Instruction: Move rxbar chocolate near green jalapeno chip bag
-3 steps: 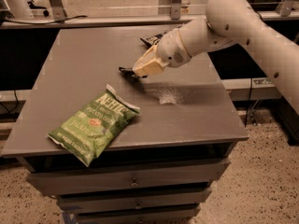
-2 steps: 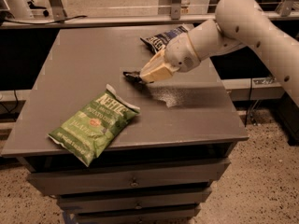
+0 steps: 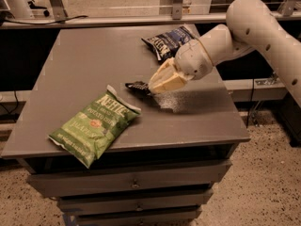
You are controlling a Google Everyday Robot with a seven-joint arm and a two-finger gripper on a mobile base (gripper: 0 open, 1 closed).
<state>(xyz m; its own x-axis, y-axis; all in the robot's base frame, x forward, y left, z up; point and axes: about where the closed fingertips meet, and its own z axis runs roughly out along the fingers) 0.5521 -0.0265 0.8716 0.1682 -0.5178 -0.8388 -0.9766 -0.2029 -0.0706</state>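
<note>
Gripper (image 3: pixel 153 85) pinching rxbar chocolate (image 3: pixel 137 86) mid-table, just right of green jalapeno chip bag (image 3: pixel 95 124).
Cream fingers (image 3: pixel 165 78) are closed on the bar's right end. The black wrapper juts left toward the bag's white top edge, near it but apart. The green bag lies flat and slanted at the front-left of the grey cabinet top (image 3: pixel 84 55). A dark blue chip bag (image 3: pixel 165 41) sits at the back, just behind the white arm (image 3: pixel 254 27), which reaches in from the right.
</note>
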